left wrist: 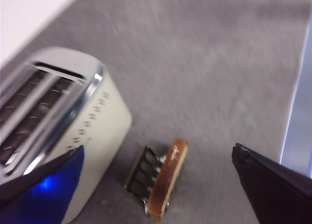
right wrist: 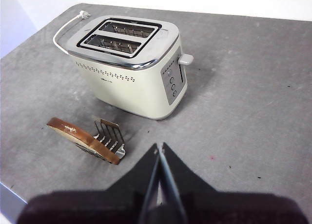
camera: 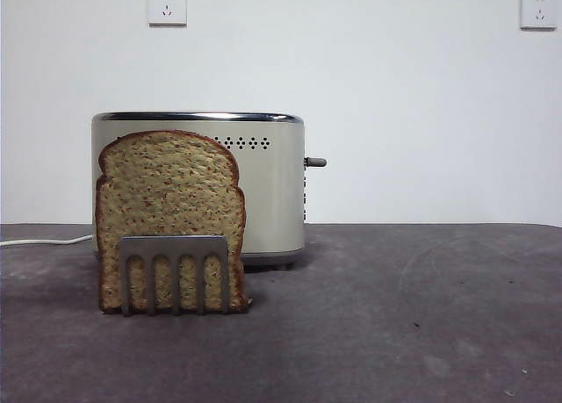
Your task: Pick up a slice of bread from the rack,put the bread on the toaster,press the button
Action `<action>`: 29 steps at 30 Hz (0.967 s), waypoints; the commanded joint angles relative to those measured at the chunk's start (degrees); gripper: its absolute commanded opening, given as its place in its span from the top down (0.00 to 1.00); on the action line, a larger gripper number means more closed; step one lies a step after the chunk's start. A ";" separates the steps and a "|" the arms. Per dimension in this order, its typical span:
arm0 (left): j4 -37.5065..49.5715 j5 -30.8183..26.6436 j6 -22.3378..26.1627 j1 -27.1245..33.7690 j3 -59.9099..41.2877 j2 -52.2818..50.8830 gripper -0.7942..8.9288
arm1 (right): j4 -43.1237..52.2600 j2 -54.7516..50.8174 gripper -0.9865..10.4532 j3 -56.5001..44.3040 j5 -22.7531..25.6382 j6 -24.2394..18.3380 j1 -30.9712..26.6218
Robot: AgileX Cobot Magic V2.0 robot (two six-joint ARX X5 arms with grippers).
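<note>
- standing upright in the rack (camera: 174,273), the slice of bread (camera: 169,205) leans just in front of the toaster (camera: 263,188), its domed top below the toaster's chrome rim.
- the rack's prongs cover the lower part of the slice on the near side; in the right wrist view the slice (right wrist: 80,137) rests against the rack (right wrist: 109,136) with its crust edge uppermost.
- the toaster (right wrist: 129,72) sits on the grey table (camera: 395,315) toward the far edge, both slots showing no bread, its lever knob (right wrist: 185,59) on the end panel above a column of small buttons.
- a white cord (right wrist: 66,29) loops from the toaster toward the table's far corner.
- the left gripper (left wrist: 156,180) hangs above the rack and slice (left wrist: 168,179), its jaws spread wide, touching nothing; this view is blurred.
- the right gripper (right wrist: 160,158) is held above the table on the near side, apart from the toaster and rack, its jaws pressed together with nothing between them.
- two wall sockets (camera: 167,5) sit on the white wall behind.
</note>
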 commanded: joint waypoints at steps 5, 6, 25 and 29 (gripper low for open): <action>-1.09 -9.90 9.97 -7.52 1.14 10.62 0.24 | 0.04 0.00 0.92 0.04 -0.09 -0.83 0.15; -1.09 -10.47 10.23 -7.87 1.14 12.02 0.24 | 0.02 0.02 0.92 0.04 -0.09 -0.83 0.15; -2.08 -10.69 14.01 -8.11 1.14 28.35 0.47 | -0.39 0.13 0.92 0.04 -0.07 -0.98 0.15; -2.75 -10.78 14.23 -7.98 1.14 28.44 0.77 | -0.39 0.15 0.92 0.04 -0.07 -0.98 0.15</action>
